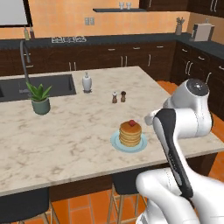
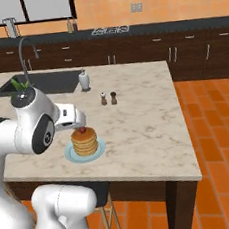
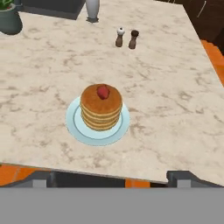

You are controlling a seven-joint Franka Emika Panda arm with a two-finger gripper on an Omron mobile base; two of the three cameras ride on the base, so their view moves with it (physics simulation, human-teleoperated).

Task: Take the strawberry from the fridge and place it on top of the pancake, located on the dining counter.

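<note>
The strawberry (image 3: 103, 92) lies on top of the pancake (image 3: 101, 111), a stack of golden discs on a pale blue plate (image 3: 72, 122). The plate stands near the front edge of the beige marble dining counter (image 3: 175, 100). My gripper (image 3: 113, 178) is open and empty. It hangs back from the stack, over the counter's front edge, with one fingertip (image 3: 41, 179) showing at each lower corner. From the base, the strawberry (image 1: 131, 123) caps the pancake (image 1: 130, 133), and my white arm is raised to its right. The fridge is out of view.
A salt shaker (image 1: 114, 97) and pepper shaker (image 1: 123, 96) stand behind the plate. Farther left are a white bottle (image 1: 87, 82), a potted plant (image 1: 40, 98) and a dark sink (image 1: 39, 85). Stools (image 1: 22, 205) sit under the counter's front edge.
</note>
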